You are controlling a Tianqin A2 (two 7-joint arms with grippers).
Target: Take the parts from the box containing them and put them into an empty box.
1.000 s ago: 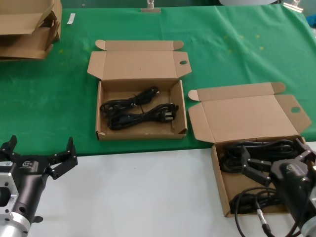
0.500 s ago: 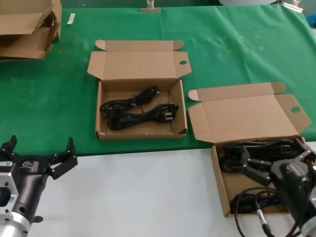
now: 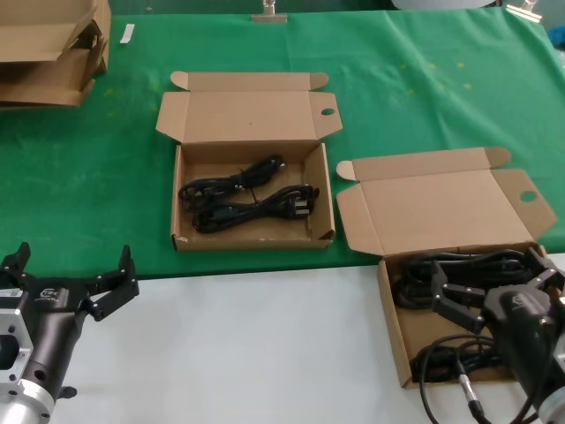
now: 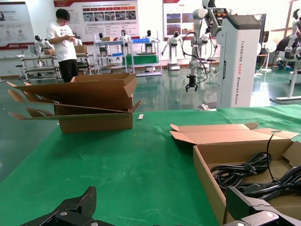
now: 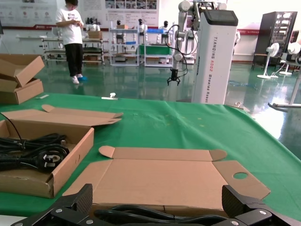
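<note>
The right pincer point(image 3: 494, 287) is hovering wide open, holding nothing, over the cords point(image 3: 459, 265) at five o'clock; the left pincer point(image 3: 71, 274) is idling spread and empty at seven. A background robot point(image 4: 240, 52) is showing "TIANQING".

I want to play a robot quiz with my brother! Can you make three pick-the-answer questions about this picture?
1. What colour is the cloth under the middle box?
A) red B) green C) blue

2. Where is the right claw?
A) over the cords in the right-hand box B) in the middle box C) on the cardboard pile

3. How is the left claw?
A) shut on a cord B) shut on nothing C) open and empty

Answers: 1 B, the cloth is green all around that box. 2 A, its fingers spread above that box's black cords. 3 C, its fingers stand wide apart with nothing between them.
</note>
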